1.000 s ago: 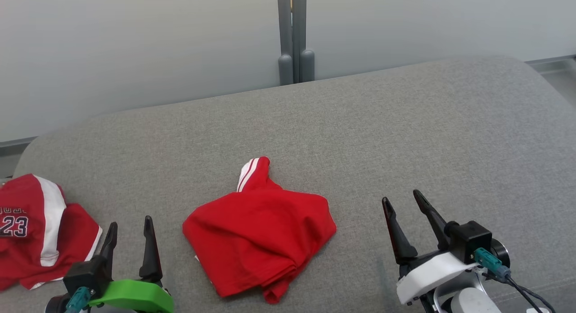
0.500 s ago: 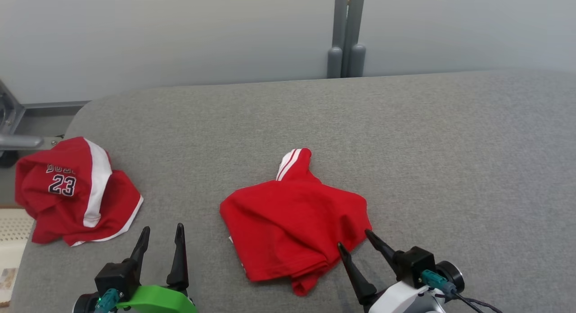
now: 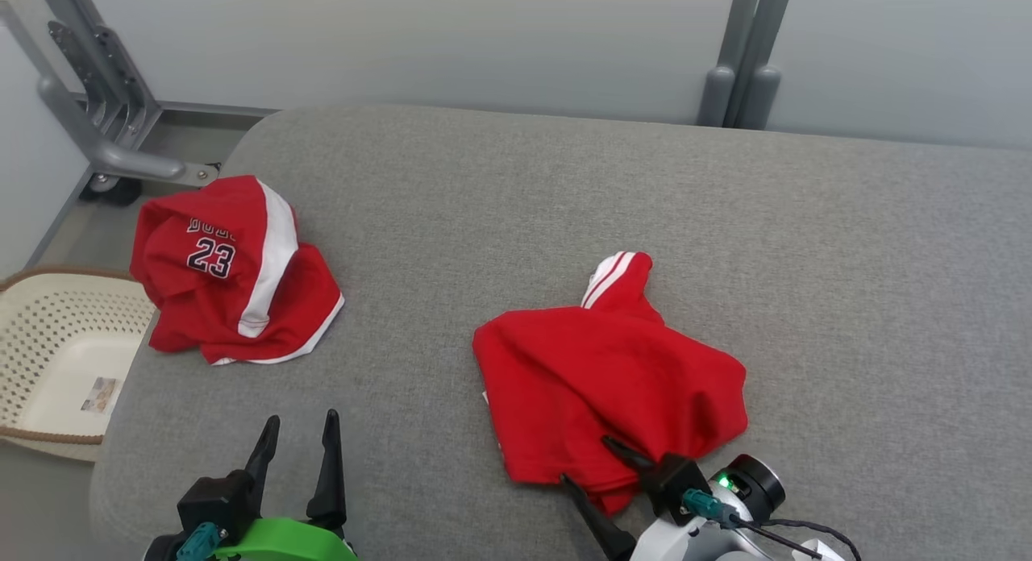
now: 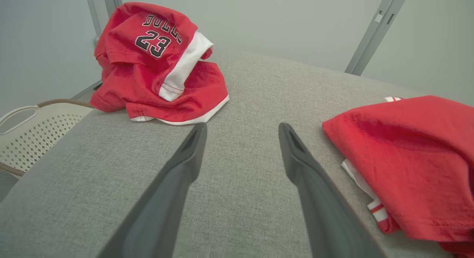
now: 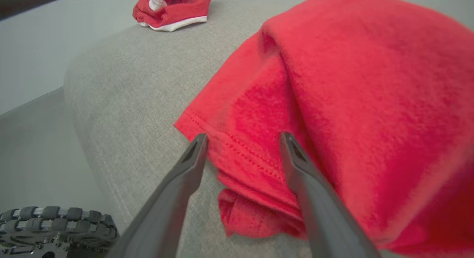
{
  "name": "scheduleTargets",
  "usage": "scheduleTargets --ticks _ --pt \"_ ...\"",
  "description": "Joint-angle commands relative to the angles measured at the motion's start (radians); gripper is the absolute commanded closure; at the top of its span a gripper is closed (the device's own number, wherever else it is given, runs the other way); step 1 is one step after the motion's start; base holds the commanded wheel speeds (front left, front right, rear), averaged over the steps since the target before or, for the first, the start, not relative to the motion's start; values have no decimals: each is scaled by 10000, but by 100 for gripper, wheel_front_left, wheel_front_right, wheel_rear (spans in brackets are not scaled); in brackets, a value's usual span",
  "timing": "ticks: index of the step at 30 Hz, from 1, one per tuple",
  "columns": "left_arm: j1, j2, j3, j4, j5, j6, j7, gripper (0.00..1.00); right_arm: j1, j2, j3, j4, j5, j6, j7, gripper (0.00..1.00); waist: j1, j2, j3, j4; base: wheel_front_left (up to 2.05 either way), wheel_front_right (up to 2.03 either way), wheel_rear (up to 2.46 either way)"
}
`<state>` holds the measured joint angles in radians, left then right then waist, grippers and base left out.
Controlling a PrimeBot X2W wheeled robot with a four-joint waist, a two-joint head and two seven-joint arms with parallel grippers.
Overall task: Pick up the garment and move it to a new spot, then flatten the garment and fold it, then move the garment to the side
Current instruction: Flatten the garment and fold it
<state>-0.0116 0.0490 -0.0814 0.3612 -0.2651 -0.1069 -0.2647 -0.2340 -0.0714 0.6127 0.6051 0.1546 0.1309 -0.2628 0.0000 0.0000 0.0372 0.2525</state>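
Currently, item one: a small, plain red cloth garment (image 3: 613,392) is lying in a loose heap on the grey fabric-covered tabletop (image 3: 524,190), toward the near edge and right of centre in the head view, not yet lifted. Orientation: its narrow white-striped end is pointing away from the robot, leaning slightly right; the broad bunched body is sitting nearer, so the long axis is running near-to-far.

Item two: the right gripper (image 3: 584,461) is standing fully spread and carrying nothing. Change noted: a second ago it was waiting well apart from the garment; now it is straddling the near corner, one finger over the red cloth, the other just off the hem. Whether either finger is touching cloth cannot be told. The head camera is also swinging left, shifting the whole picture; the garment itself is keeping its place. Judgement: the first pick-up is being set up, and closing on that hem looks next.

Item three: the left gripper (image 3: 301,417) is hovering wide open and empty over bare tabletop, between the two garments.

Surroundings: a crumpled red-and-white jersey numbered 23 (image 3: 234,271) is lying near the far left corner; a cream perforated plastic basket (image 3: 48,319) is sitting beyond the left edge; a grey metal frame (image 3: 105,142) is standing behind it.
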Motion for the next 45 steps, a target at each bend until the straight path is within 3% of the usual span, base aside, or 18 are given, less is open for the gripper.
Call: scheduleTargets --ticks 1,8,9,10,14,22,28,36,39,42,45 --pt "-68 32 -8 27 -120 -49 7 0 -217 -27 26 378 -279 -3 -28 0 0 0 184 260 0 0 0" --pt "-71 32 -26 73 -214 4 7 0 -649 61 -336 1359 -976 -3 -28 0 0 0 274 360 0 0 0" --pt "-84 32 -31 74 -234 14 7 0 -688 80 -443 1446 -1080 -3 -30 62 0 0 285 370 0 0 0" --pt "-106 32 -38 73 -236 13 7 0 -719 94 -550 1548 -1155 -3 -28 100 0 0 294 380 0 0 0" --pt "-224 31 -84 19 -226 3 7 0 -972 173 -824 1352 -1052 -3 -30 100 0 0 330 414 0 0 0" --pt "-174 31 -211 191 -263 -45 7 0 -1244 193 -650 -1756 794 -3 -30 100 0 0 355 316 0 0 0" --pt "-299 30 -481 498 -170 -61 7 0 -3039 192 -181 -2972 1780 -1 -30 100 0 0 332 410 0 0 0" --pt "-217 31 -709 762 -220 -24 7 0 -5517 189 -984 -3956 2508 -3 -28 100 0 0 271 718 0 0 0" --pt "-116 30 -710 821 -260 6 7 0 -5760 168 -1756 -3967 2767 -3 -28 100 0 0 283 676 0 0 0" --pt "-126 30 -673 759 -327 46 7 0 -5603 161 -2545 -3390 2242 -3 -28 100 0 0 395 508 0 0 0" --pt "-303 28 -756 686 -392 33 7 0 -4998 -248 -3273 -2542 1710 -6 -30 100 0 0 523 334 0 0 0"
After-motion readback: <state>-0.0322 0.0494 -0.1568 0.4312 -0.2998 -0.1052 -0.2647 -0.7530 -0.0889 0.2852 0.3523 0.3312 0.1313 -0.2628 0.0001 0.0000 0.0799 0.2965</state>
